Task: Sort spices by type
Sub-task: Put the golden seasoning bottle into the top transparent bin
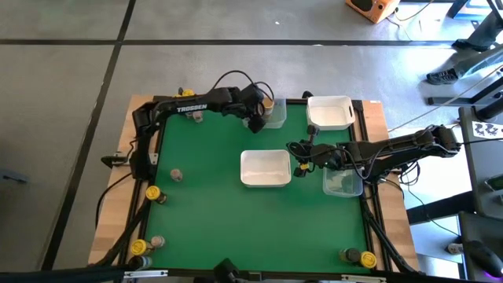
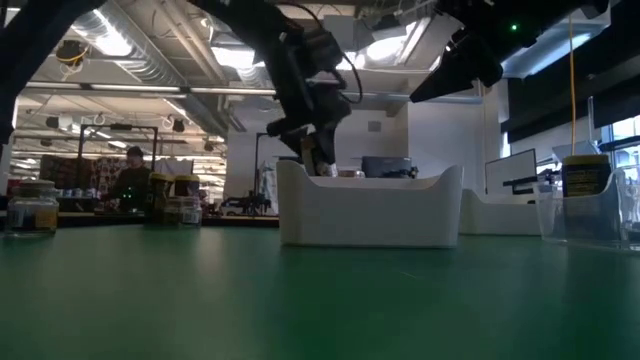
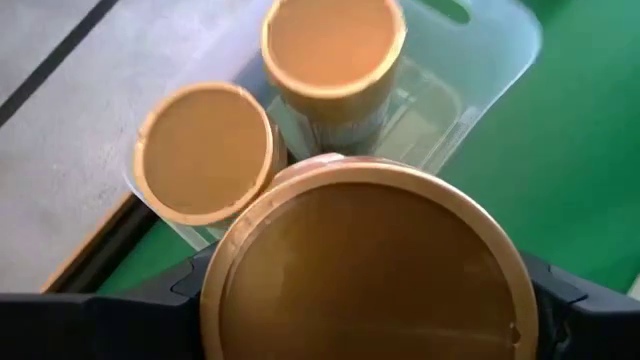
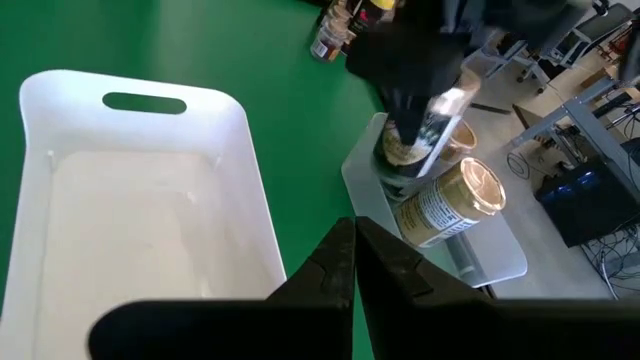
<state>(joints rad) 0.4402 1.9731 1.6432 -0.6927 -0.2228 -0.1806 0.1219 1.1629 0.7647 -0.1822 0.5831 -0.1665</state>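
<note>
Risk: the jar (image 3: 365, 270) held over the clear tray (image 1: 275, 118) could come down on the two tan-lidded jars (image 3: 205, 150) already inside and topple them, or catch the tray wall, because little free floor is left there.
Second risk: a tilted release would let the jar roll; both jars in that tray stand upright in the left wrist view.
Left end effector (image 1: 257, 119): upper middle of the high view, over the clear tray; fingers spread wide around the tan-lidded jar, gripping it by its sides.
Right end effector (image 1: 301, 148): centre right of the high view, just right of the white tray (image 1: 266, 180); fingers pressed together, holding nothing.
Spices: remaining jars (image 1: 153, 192) stand along the bench's (image 1: 212, 212) left edge and lower corners.
</note>
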